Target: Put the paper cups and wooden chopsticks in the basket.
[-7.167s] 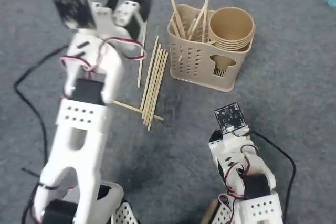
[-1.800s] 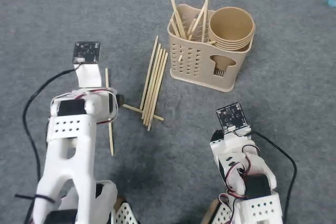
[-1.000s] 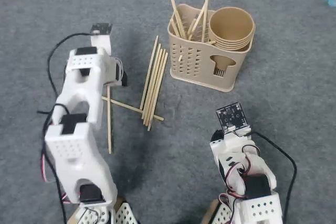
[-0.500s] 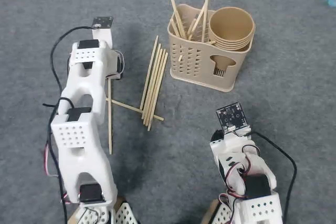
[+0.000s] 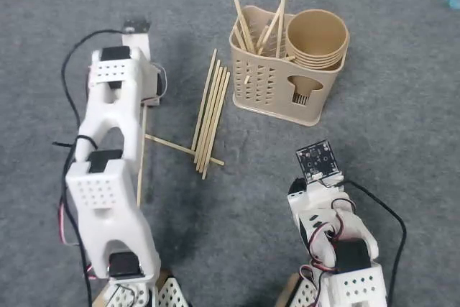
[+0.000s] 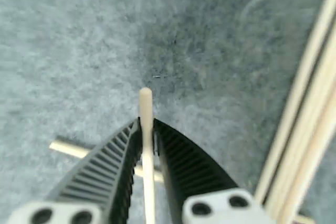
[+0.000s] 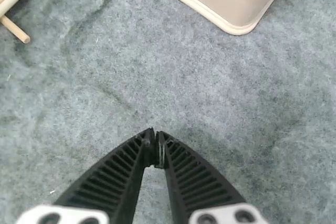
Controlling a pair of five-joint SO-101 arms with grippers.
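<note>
Grips one chopstick (image 5: 141,167) in the left claw (image 6: 147,125), free end swung leftward since a moment ago, near the loose pile (image 5: 209,116) beside the basket (image 5: 269,91). Keeps the right claw (image 7: 156,148) clenched, empty, unmoved.

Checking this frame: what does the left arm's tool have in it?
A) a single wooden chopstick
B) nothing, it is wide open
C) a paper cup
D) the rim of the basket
A: in the left wrist view the left tool is closed on one chopstick, whose tip pokes out past the fingers above the grey table surface.
</note>
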